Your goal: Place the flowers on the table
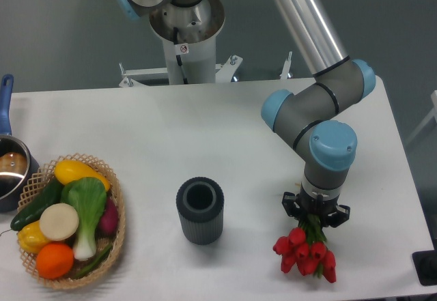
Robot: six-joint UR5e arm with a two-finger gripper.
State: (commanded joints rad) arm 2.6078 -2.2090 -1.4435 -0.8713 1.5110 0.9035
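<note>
Gripping thin green stems — claw [315, 217] shut around glossy red flowers [305, 254].

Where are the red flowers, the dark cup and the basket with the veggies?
flowers [304, 254], fixed camera view, on the red buds.
cup [200, 211], fixed camera view, on its ribbed side just under the rim.
basket [117, 220], fixed camera view, on the wicker rim at the right.

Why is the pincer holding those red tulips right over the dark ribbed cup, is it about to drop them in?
Not over the cup. The camera view shows the pincer holding the flowers well to the right of the dark ribbed cup, above bare table near the front right corner. The cup stands apart and looks empty.
</note>
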